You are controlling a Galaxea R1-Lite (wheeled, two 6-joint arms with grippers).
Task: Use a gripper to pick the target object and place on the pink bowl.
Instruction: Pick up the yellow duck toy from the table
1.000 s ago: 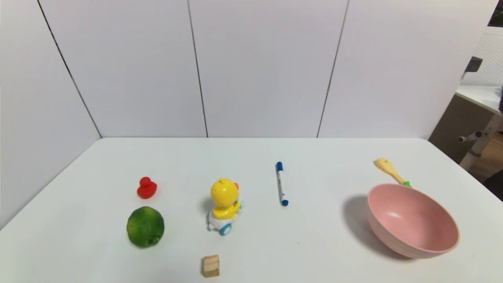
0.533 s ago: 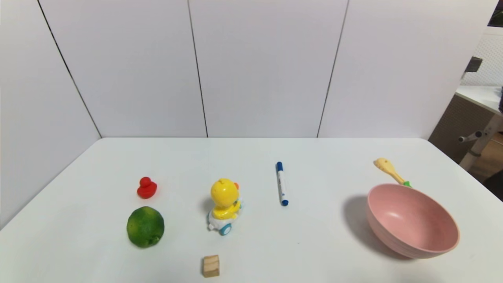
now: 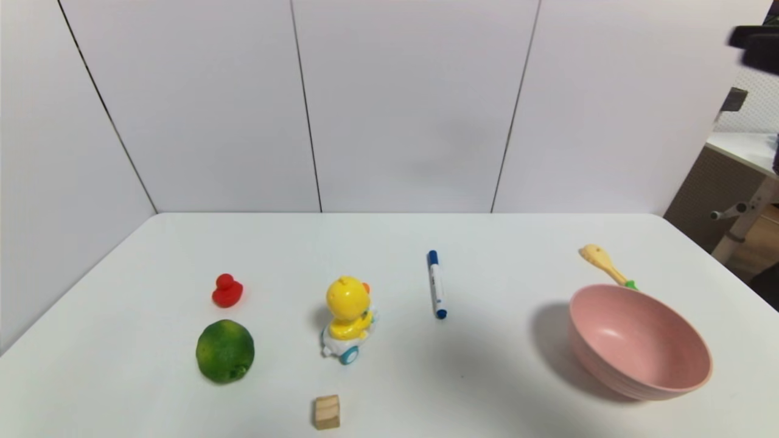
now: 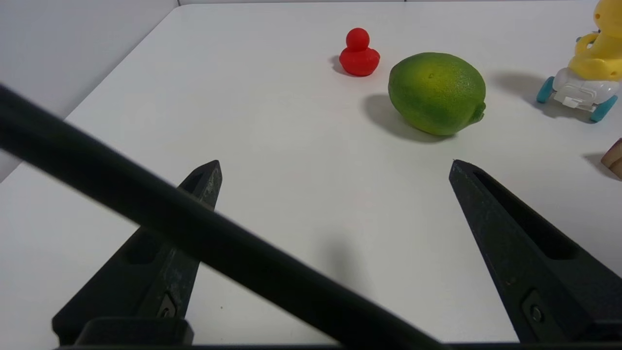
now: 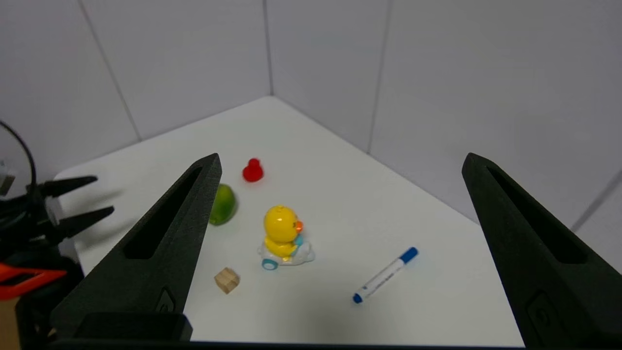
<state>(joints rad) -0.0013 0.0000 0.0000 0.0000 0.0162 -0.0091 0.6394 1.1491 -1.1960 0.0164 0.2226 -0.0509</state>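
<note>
As we are surveying the white table (image 3: pixel 499 243): we are seeing the red duck (image 3: pixel 227 291) lying at far left, with the green lime (image 3: pixel 225 351) resting just nearer and the wooden block (image 3: pixel 327 412) sitting close to the near edge of the head view.

Marker and utensil: we are finding the blue-capped marker (image 3: pixel 437 284) lying to the right of the chick toy, roughly between it and the bowl but slightly farther back; the yellow-and-green utensil (image 3: pixel 602 263) is lying behind the bowl, partly hidden by it.

Pink bowl: we are observing the pink bowl (image 3: pixel 639 342) standing at the right, its inside facing up.

Chick toy: we are noting the yellow chick on its white car (image 3: pixel 348 319) standing upright on the table, left of centre, well apart from the bowl.

Right gripper: we are seeing the right gripper (image 5: pixel 342 154) hovering at the right with jaws standing wide and holding nothing; its own camera is showing the toy in the gap between the fingers, well beyond their tips.

Left gripper: we are seeing the left gripper (image 4: pixel 335 163) waiting over the near left of the table, wide apart and empty, a dark rod (image 4: pixel 204 223) crossing its view.

Marker print: we are making out small dark lettering on the white barrel, too small for reading.
</note>
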